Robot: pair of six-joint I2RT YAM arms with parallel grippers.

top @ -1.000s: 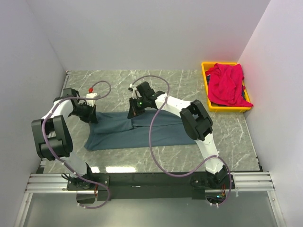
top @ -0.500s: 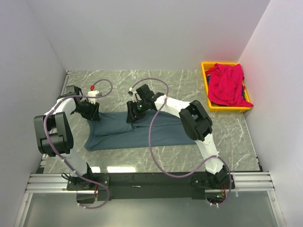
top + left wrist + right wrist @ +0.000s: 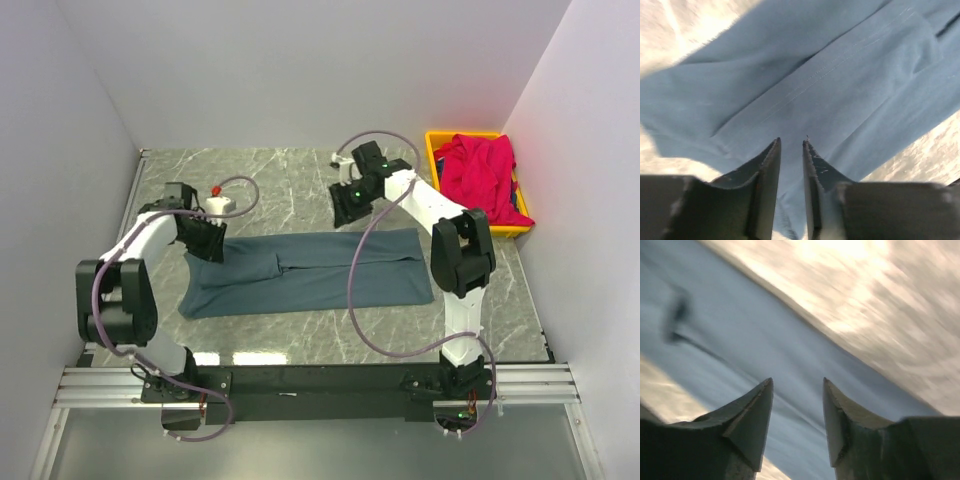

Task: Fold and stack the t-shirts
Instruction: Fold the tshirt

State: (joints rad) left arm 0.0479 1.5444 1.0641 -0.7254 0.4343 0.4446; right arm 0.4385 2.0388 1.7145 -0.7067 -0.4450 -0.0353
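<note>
Blue-grey t-shirt [image 3: 310,272], status? (K.)

Lies flat across the middle of the counter [image 3: 300,175] as a long band, apparently folded lengthwise. Crosswise fold not yet done. (M.)

Left claw? (K.)

Left claw [image 3: 791,142] hovers low over the band's left end, fingers narrowly parted, nothing pinched. Probably placed there to take that end. (M.)

Right claw? (K.)

Right claw [image 3: 797,382] is raised near the band's far edge, fingers apart and empty, cloth and bare marble both below it. Farther back, the red t-shirt [image 3: 480,180] sits bunched in the yellow bin [image 3: 436,150], waiting its turn, I judge. (M.)
</note>
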